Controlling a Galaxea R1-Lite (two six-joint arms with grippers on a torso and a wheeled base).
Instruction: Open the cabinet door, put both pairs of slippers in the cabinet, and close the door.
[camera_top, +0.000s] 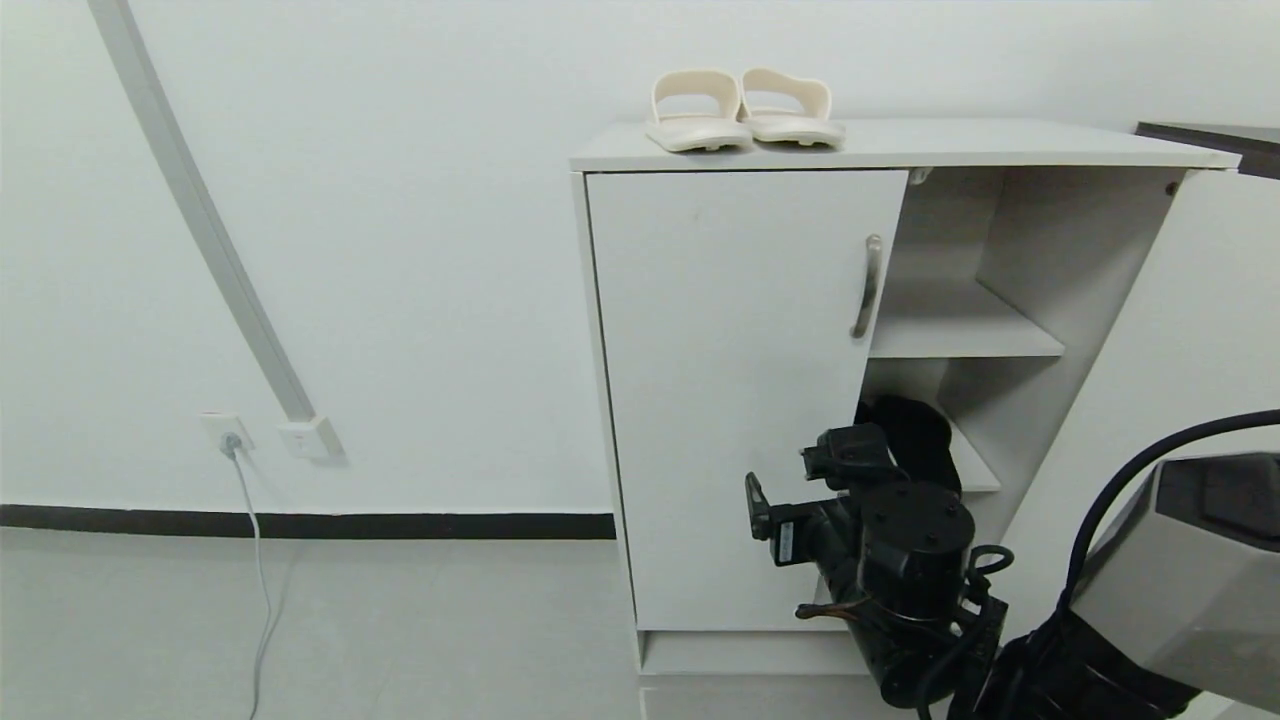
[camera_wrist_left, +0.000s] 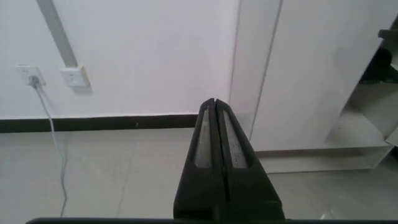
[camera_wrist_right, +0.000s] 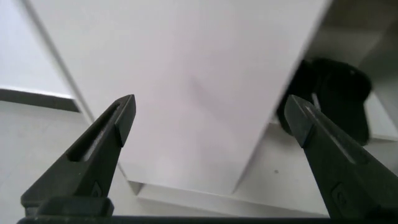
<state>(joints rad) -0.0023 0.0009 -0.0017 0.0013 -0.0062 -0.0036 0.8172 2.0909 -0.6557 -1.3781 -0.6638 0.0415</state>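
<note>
The right pincer (camera_wrist_right: 208, 109) hangs with its two black fingers spread wide and nothing between them, low down before the closed white door (camera_top: 730, 400) of the white wooden two-door cabinet (camera_top: 900, 145). Just past that door's free edge, beyond the pincer and a little to its right, the pair of black slippers (camera_wrist_right: 336, 93) lies inside the cabinet on the lower white shelf (camera_top: 975, 465), clear of the fingers. Above the pincer, the closed door carries a slim upright metal handle (camera_top: 868, 287), and a bare upper shelf (camera_top: 960, 335) sits inside at about that height. The other white door (camera_top: 1190, 330) stands swung open, well off to the pincer's right. The pair of cream open-toed slippers (camera_top: 745, 110) rests side by side on the cabinet's top, high above the pincer. The left pincer (camera_wrist_left: 214, 102) has its fingers pressed together on nothing; beyond it lie the grey floor (camera_wrist_left: 112, 168) and the cabinet's outer side, with a white wall socket (camera_wrist_left: 28, 74) and its dangling grey cable (camera_wrist_left: 53, 143) well off to its left.
</note>
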